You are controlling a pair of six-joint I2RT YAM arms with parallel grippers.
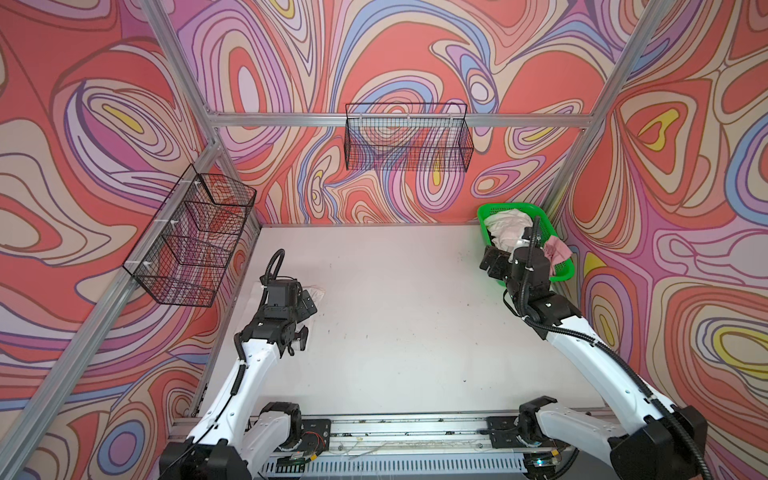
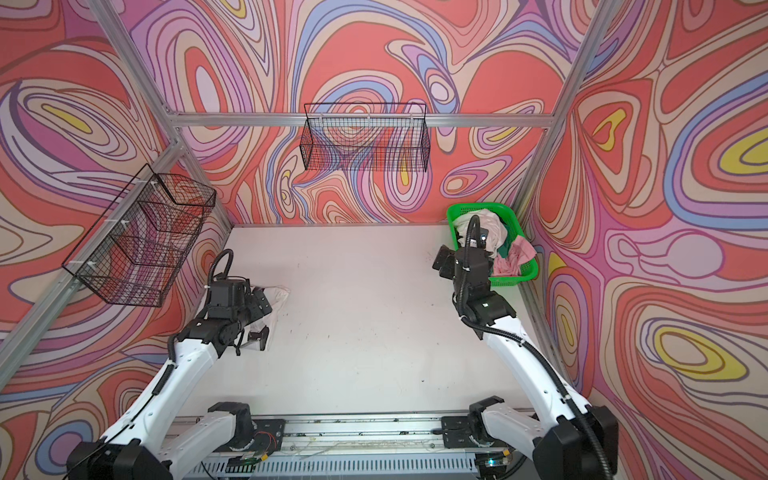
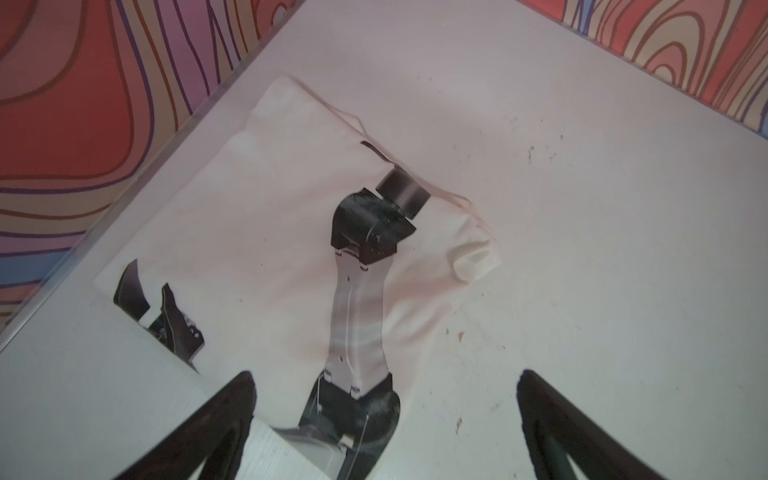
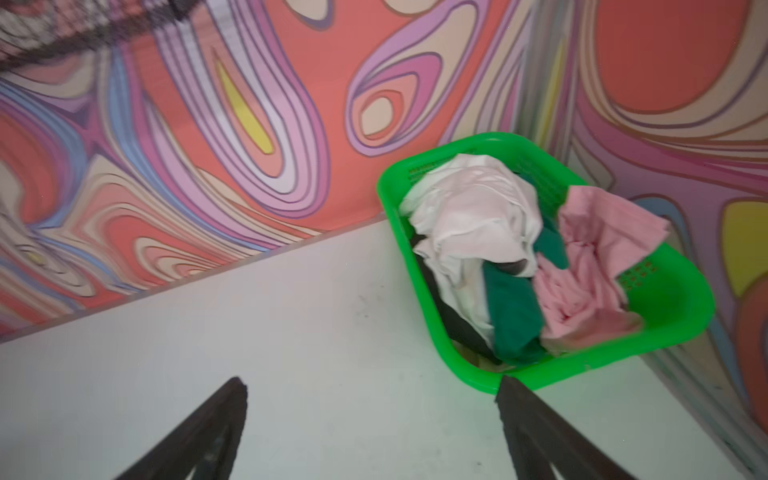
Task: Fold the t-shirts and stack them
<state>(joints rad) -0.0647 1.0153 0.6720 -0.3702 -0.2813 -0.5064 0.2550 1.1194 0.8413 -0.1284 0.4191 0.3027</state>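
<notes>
Both left gripper point(image 3: 384, 374) and right gripper point(image 4: 370, 380) released, empty. In basket point(image 4: 665, 299), 2 o'clock of surface point(image 4: 291, 311), t-shirts point(image 4: 469, 208) likely light, limp, tangled; pinch white one's raised fold.

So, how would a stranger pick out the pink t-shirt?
In the far right corner of the table stands a green basket of clothes. The pink t-shirt lies by the right wall, draped over the rim. Beside it are a white t-shirt and a dark green t-shirt; only it is pink.
</notes>
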